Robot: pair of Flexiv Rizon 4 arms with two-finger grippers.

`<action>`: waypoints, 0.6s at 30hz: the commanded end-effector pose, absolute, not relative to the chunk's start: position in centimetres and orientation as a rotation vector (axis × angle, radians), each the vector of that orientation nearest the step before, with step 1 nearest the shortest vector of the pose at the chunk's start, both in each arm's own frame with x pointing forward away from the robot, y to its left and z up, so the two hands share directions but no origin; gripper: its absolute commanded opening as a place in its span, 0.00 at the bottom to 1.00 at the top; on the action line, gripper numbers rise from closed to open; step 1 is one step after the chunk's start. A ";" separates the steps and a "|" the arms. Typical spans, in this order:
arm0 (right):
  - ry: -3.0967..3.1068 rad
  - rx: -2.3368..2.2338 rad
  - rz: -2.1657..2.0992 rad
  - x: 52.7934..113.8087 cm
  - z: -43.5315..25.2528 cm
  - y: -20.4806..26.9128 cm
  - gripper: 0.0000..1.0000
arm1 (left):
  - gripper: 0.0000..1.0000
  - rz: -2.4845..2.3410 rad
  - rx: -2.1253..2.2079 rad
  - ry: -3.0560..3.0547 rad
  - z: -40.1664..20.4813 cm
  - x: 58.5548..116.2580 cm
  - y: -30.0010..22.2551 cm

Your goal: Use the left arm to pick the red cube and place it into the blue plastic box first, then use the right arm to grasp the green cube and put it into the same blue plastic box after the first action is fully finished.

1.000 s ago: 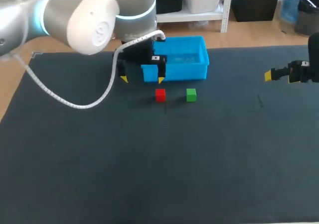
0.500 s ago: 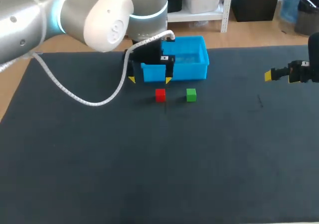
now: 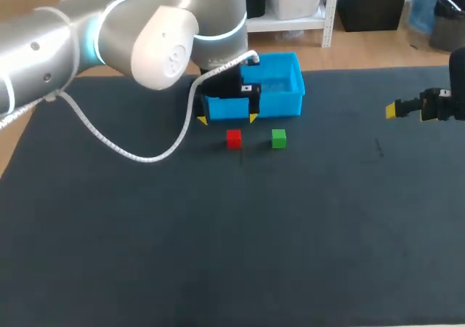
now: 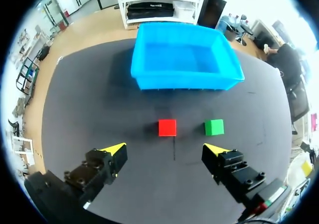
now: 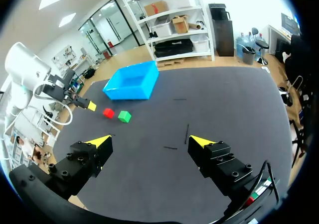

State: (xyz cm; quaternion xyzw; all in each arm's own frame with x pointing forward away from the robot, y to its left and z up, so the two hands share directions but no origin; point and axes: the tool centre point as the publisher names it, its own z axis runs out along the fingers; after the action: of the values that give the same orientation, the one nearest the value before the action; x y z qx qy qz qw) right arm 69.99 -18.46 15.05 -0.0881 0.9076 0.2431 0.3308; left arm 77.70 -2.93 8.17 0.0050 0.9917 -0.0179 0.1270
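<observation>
The red cube (image 3: 233,138) and the green cube (image 3: 278,138) sit side by side on the dark table, just in front of the blue plastic box (image 3: 289,102). My left gripper (image 3: 227,119) hangs open short of the box's front wall, over the red cube and not touching it. In the left wrist view the red cube (image 4: 167,127) lies ahead of the open left gripper (image 4: 165,149), between its fingers' lines, with the green cube (image 4: 214,127) beside it and the box (image 4: 184,79) beyond, nothing in it. My right gripper (image 3: 396,110) stays open at the far right, also empty (image 5: 150,141).
A white cable (image 3: 109,144) loops from the left arm down over the table's left part. In the right wrist view the cubes (image 5: 108,113) and the box (image 5: 132,82) lie far ahead, with wide bare mat in between.
My left arm has swung to the right, bringing its open gripper from beside the box's left corner to above the red cube. The right arm and both cubes have not moved.
</observation>
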 end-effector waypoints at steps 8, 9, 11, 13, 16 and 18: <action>2.373 -0.232 0.636 70.0 15.0 -18.5 1.00 | 1.00 -0.040 0.002 2.906 5.1 79.2 -3.7; 2.373 -0.232 0.636 70.0 15.0 -18.5 1.00 | 1.00 -0.041 0.004 2.905 4.8 79.3 -3.7; 2.373 -0.232 0.636 70.0 15.0 -18.5 1.00 | 1.00 -0.049 0.008 2.907 4.4 79.5 -3.8; 2.373 -0.232 0.636 70.0 15.0 -18.5 1.00 | 1.00 -0.059 0.017 2.903 3.9 79.6 -4.0; 2.373 -0.232 0.636 70.0 15.0 -18.5 1.00 | 1.00 -0.045 0.017 2.911 3.2 80.1 -4.2; 2.373 -0.232 0.636 70.0 15.0 -18.5 1.00 | 1.00 -0.046 0.017 2.911 2.8 80.4 -4.3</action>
State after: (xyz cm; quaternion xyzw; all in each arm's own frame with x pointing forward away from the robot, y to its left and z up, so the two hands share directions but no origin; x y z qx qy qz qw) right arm 69.99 -18.46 15.05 -0.0881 0.9076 0.2431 0.3308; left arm 79.36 -3.78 3.44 0.0051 0.9926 -0.0173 0.1200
